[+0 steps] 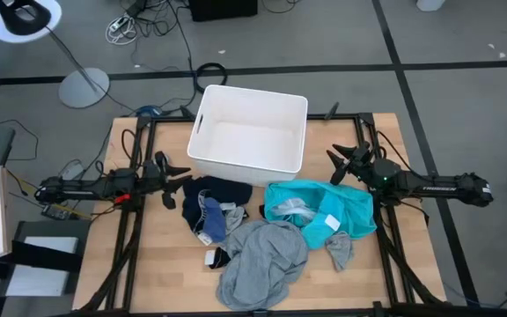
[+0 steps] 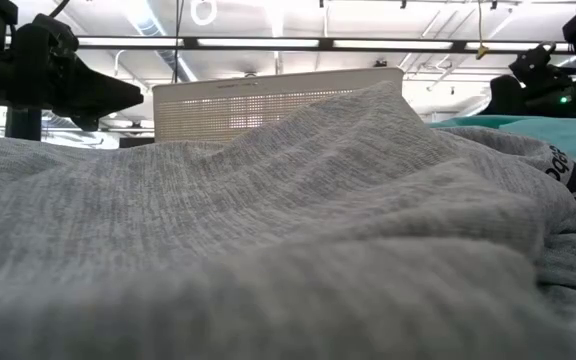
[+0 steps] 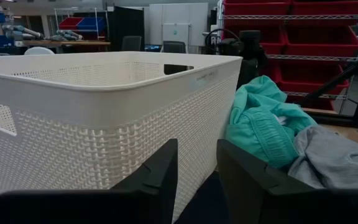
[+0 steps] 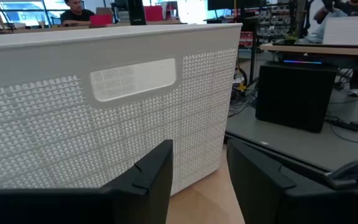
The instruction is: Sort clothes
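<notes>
The clothes lie in a heap on the near half of the table. A large grey shirt [image 1: 262, 255] is at the front, a turquoise garment [image 1: 319, 210] to its right, and dark navy pieces [image 1: 221, 191] to its left beside a blue-grey piece [image 1: 209, 217]. A small grey sock [image 1: 340, 249] and a black-and-white sock [image 1: 216, 258] lie on the wood. My left gripper [image 1: 172, 183] is open and empty, just left of the navy pieces. My right gripper [image 1: 336, 168] is open and empty, above the turquoise garment's far edge and right of the bin.
A white rectangular plastic bin [image 1: 202, 114] stands at the table's far middle, between the two grippers; it fills the left part of both wrist views [image 3: 73, 118] [image 4: 73, 112]. In the low view the grey shirt [image 2: 268, 230] blocks most of the table. Black frame rails run along both table sides.
</notes>
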Motion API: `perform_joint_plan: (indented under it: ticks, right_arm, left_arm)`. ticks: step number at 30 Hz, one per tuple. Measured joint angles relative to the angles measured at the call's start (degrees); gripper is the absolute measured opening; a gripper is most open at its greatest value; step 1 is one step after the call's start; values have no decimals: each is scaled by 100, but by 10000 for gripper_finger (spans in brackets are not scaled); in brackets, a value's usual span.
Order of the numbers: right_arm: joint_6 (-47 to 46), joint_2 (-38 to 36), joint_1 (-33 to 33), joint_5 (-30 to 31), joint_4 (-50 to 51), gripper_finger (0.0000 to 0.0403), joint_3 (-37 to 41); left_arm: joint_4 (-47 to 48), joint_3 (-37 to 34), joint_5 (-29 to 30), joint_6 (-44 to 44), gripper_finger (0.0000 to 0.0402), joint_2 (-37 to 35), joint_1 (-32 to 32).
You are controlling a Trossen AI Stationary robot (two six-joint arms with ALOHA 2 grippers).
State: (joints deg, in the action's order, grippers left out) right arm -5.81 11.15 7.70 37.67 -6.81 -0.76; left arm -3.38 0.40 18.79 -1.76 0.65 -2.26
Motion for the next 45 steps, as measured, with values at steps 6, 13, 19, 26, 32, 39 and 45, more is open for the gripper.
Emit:
perform_joint_plan:
  ticks: [6,13,19,26,32,39,45]
  right_arm:
    - [-2,-1,0,-2,-1,153,0]
    - [-2,-2,0,-1,-1,153,0]
    - [-2,0,0,-2,-2,153,0]
    - [-2,-2,0,-2,-2,153,0]
    - [-1,-1,-2,0,-2,153,0]
    - [-2,0,0,0,0,153,0]
    - [-2,0,0,0,-2,153,0]
  left_arm:
    - [0,0,2,0,117,0,2]
    - [1,0,2,0,117,0,0]
    - [1,0,2,0,117,0,0]
    - [0,0,0,0,117,1,0]
    - [-8,0,2,0,117,0,0]
    - [-118,2,4,0,117,0,2]
    - [-133,1,4,0,117,0,2]
